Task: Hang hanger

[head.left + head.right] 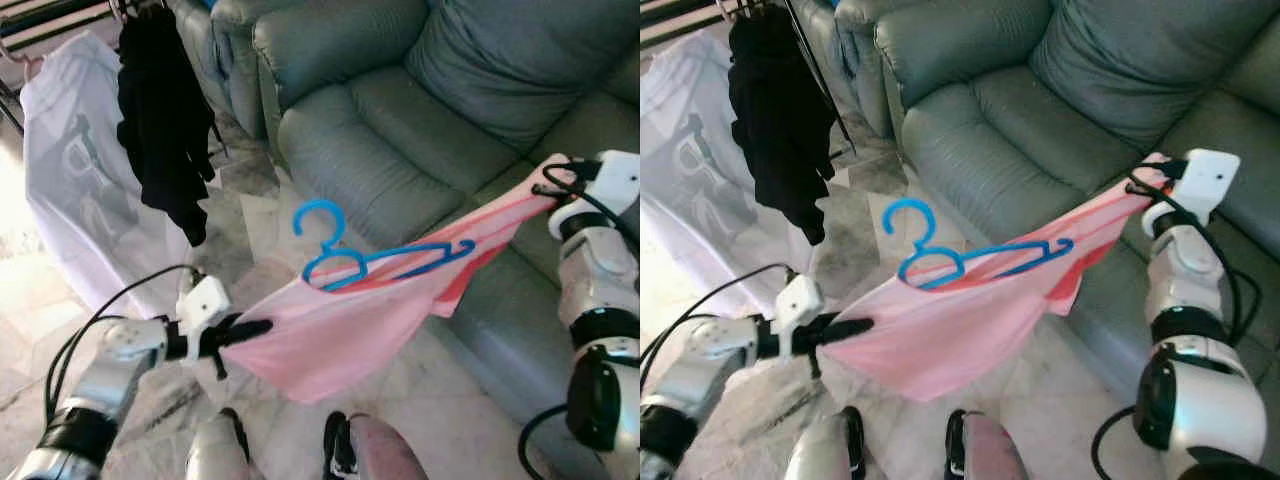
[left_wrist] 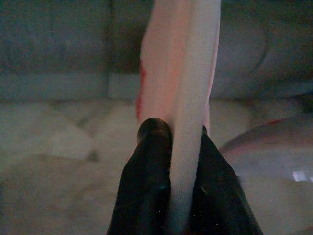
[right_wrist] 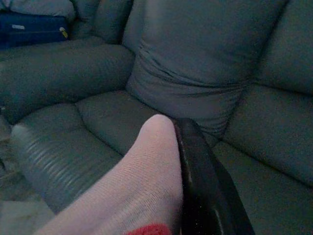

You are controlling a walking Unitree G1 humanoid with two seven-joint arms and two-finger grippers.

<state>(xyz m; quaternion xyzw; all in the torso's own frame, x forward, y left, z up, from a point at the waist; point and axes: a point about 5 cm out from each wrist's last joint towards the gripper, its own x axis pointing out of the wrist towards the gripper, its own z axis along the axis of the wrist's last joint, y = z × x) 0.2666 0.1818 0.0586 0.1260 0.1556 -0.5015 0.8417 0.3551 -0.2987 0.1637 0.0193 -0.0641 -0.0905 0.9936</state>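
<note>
**Pink shirt held up, blue hanger not on the rack yet**

On the far left a white shirt (image 1: 75,170) and a black garment (image 1: 160,130) hang from a clothes rack (image 1: 810,60). Its top bar is cut off, so I cannot see where there is room.

The left gripper (image 1: 245,328) is low, above the marble floor (image 1: 250,215). Its fingers (image 2: 151,196) are pinched tight on one edge of the pink shirt (image 1: 340,330).

The blue hanger (image 1: 370,262) sits in the middle, tucked in the stretched shirt with its hook sticking up.

On the right, by the grey sofa (image 1: 420,110), the right gripper (image 1: 556,180) holds the other end of the shirt up high. I think it is closed on the cloth, but just one finger (image 3: 200,186) can be made out.

I think this is the carrying step. Next the hook must go to the rack and over its bar.
</note>
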